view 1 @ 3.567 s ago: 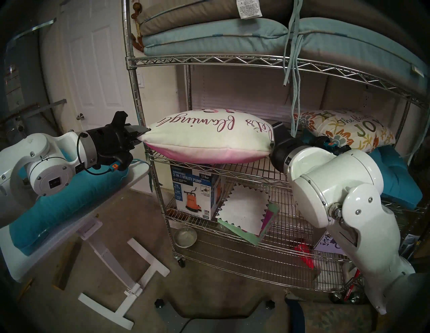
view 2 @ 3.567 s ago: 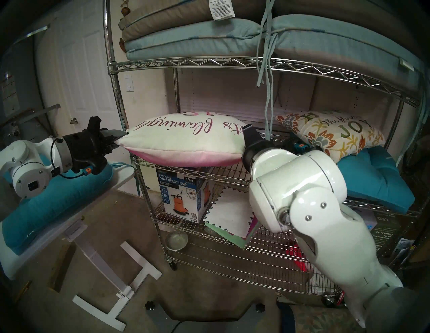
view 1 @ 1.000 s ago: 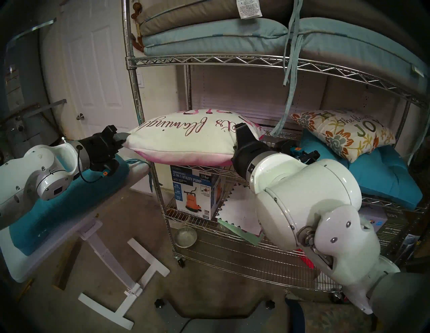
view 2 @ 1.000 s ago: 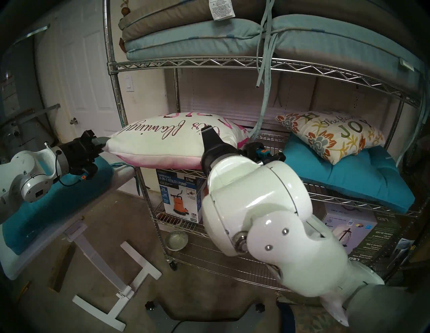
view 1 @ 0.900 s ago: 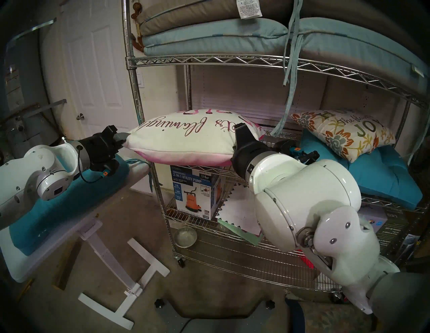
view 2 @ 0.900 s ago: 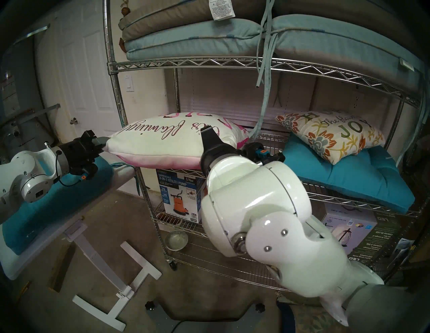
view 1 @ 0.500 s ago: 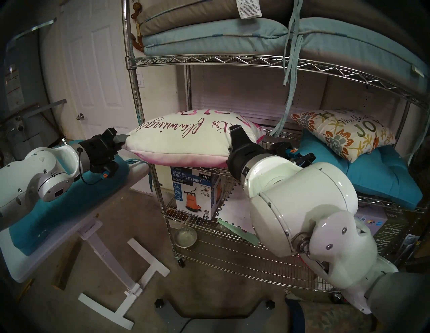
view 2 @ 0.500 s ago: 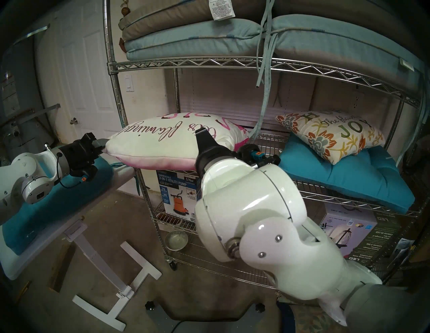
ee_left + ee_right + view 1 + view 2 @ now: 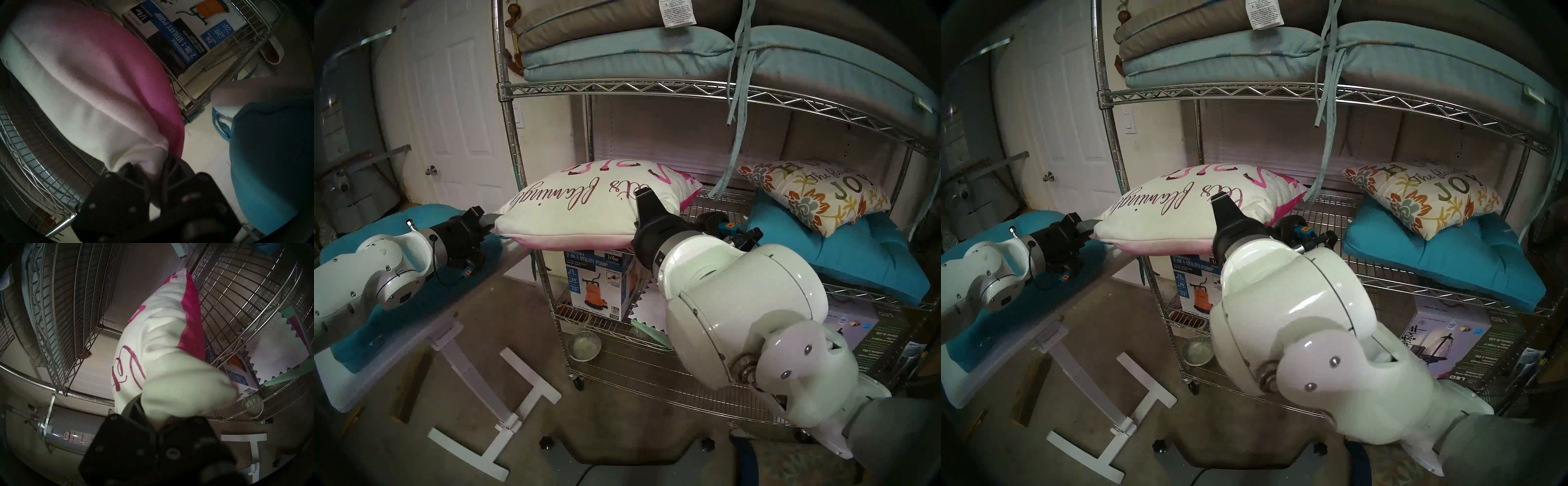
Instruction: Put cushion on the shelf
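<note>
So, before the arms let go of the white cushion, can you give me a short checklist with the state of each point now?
1. Left gripper shut on white cushion corner: ok.
2. Right gripper shut on near edge: ok.
3. Cushion fully over the shelf: not ok, its left end overhangs toward the white table.
4. Cushion resting on the wire tier: cannot tell.
5. Space before the floral cushion: ok.

Pump box [image 9: 599, 285], steel bowl [image 9: 584, 345]

White-and-pink cushion [image 9: 95, 81] pinched by left gripper [image 9: 159, 169], wire shelf [image 9: 39, 162], pump box [image 9: 183, 34], teal cushion [image 9: 271, 161]
</note>
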